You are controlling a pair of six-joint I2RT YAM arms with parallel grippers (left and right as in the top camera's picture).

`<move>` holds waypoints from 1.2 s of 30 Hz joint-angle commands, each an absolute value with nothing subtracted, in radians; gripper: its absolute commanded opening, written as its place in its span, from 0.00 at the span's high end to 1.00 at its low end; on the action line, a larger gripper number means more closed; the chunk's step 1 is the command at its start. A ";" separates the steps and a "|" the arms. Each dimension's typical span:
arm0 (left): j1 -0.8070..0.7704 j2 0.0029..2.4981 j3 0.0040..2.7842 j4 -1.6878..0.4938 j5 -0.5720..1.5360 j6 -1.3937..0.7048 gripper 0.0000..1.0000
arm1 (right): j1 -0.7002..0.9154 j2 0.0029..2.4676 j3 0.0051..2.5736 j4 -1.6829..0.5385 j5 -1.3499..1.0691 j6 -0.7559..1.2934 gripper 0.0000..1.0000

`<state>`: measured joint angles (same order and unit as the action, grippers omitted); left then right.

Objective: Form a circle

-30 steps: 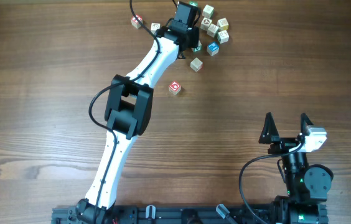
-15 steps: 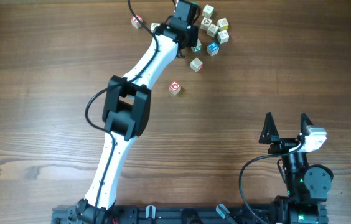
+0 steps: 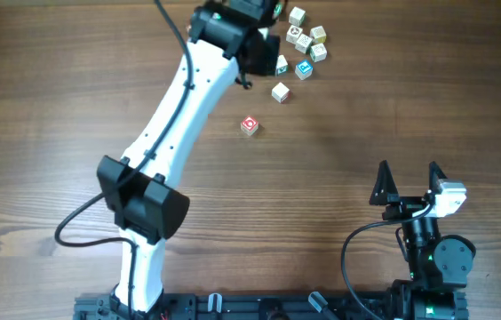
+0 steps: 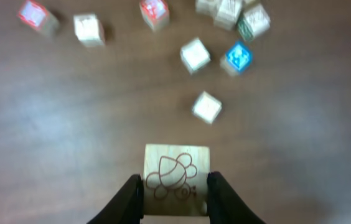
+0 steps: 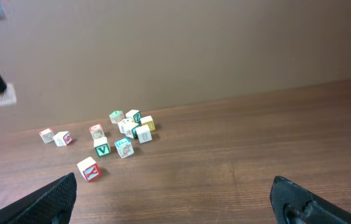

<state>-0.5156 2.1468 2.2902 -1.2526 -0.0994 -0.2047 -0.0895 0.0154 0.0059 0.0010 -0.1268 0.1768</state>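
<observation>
Left hand tight on wooden cube

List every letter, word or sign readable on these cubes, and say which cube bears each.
"V", green, on the green-faced cube in the right wrist view.
"Y", red, on the red-faced cube nearest that camera.
No text on the held cube in the left pincer: only an outline drawing.
"P", white, on the blue-faced cube in the overhead view.
Most other cube faces: too small or blurred to read.

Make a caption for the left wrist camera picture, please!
Left jaws shut on a wooden cube with a drawn picture, loose cubes scattered on the table beyond.
</observation>
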 commanded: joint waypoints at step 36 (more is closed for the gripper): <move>-0.604 2.173 1.581 -0.655 -0.015 -0.003 0.69 | -0.089 0.007 0.005 0.007 -0.119 0.158 0.00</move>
